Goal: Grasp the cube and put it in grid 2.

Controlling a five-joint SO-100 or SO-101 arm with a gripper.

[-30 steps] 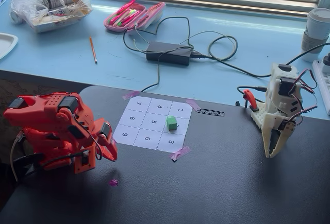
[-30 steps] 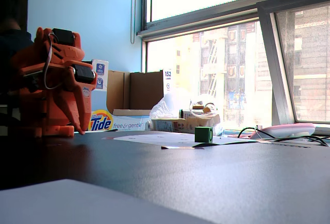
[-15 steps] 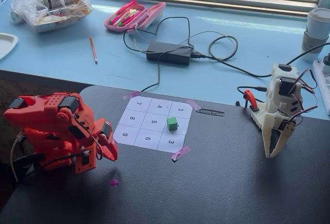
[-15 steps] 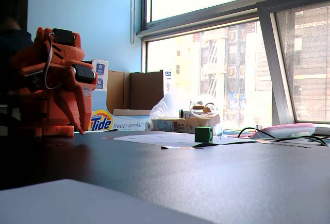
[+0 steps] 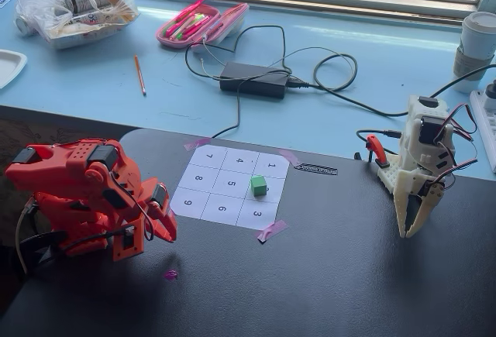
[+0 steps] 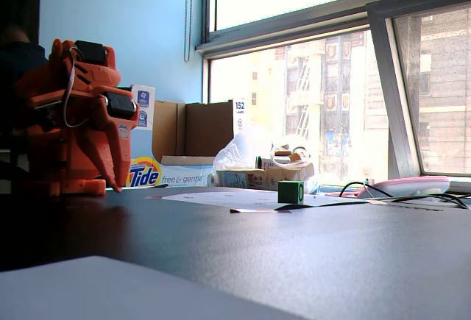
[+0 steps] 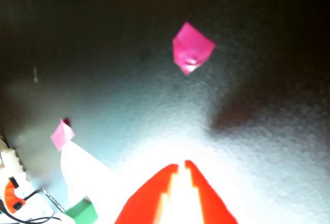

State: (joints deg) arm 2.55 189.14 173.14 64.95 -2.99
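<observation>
Still in a folded rest pose, with the red two-finger claw [image 5: 166, 234] hanging just off the near-left corner of the white numbered paper sheet [image 5: 203, 197] in a fixed view. Showing claw tips nearly together in the wrist view [image 7: 181, 166], only a thin slit between them, and gripping nothing. Finding the small solid green cube [image 5: 259, 186] standing on the sheet's right column, middle row, apparently already over the white paper square printed 2 [image 5: 274, 191], toward the side nearer the sheet's centre; not managing to tell whether it is crossing the line into 5. Judging the step as approach, so spreading the tips wide before travelling across the sheet, coming down from above the sheet rather than sweeping along it, and squaring the pads to two opposite flat faces. Descending slowly, avoiding dragging the taped paper, and closing gently to keep so light a block from skidding off its square.
</observation>
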